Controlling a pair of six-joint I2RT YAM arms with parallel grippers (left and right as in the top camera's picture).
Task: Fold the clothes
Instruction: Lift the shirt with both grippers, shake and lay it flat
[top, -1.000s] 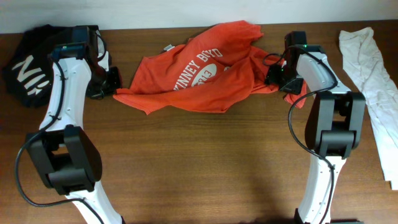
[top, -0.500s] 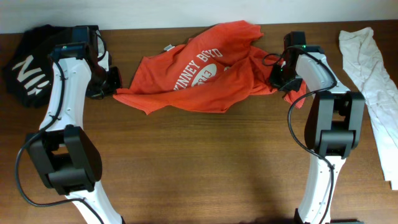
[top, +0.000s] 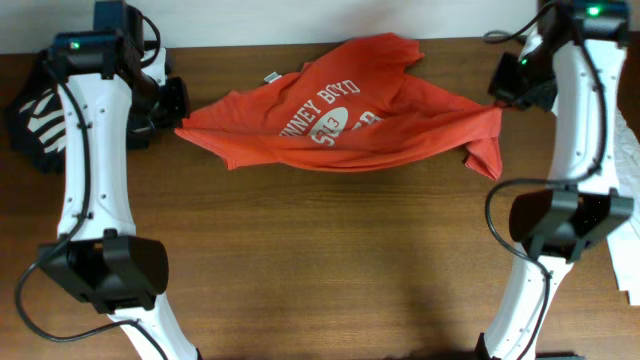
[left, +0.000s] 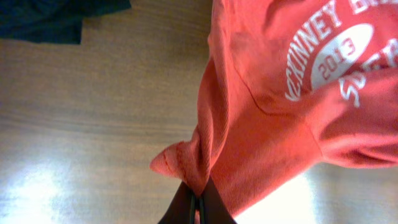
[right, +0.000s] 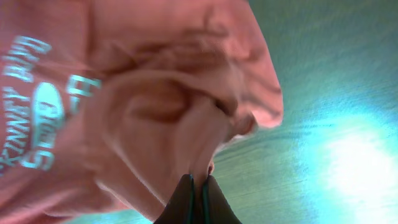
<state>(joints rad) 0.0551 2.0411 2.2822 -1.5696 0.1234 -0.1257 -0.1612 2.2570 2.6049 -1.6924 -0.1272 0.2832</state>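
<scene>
The red-orange T-shirt (top: 340, 125) with white soccer print hangs stretched between my two grippers above the table's far half. My left gripper (top: 176, 125) is shut on its left edge; the left wrist view shows cloth (left: 273, 106) pinched between the dark jaws of that gripper (left: 196, 198). My right gripper (top: 497, 105) is shut on the shirt's right side, and the right wrist view has the fabric (right: 155, 106) bunched into the closed jaws of the gripper (right: 200, 182). A loose corner (top: 487, 155) droops below the right grip. A black white-lettered garment (top: 30, 105) lies at far left.
A white garment (top: 632, 150) shows at the right edge, mostly cut off. The brown wooden table (top: 330, 270) stretches toward the front. Both arm bases (top: 105, 275) stand near the front corners. A pale wall runs along the back.
My right gripper closed on the shirt's right side. Both arms then rose and drew apart, lifting the shirt and stretching it out between them.
</scene>
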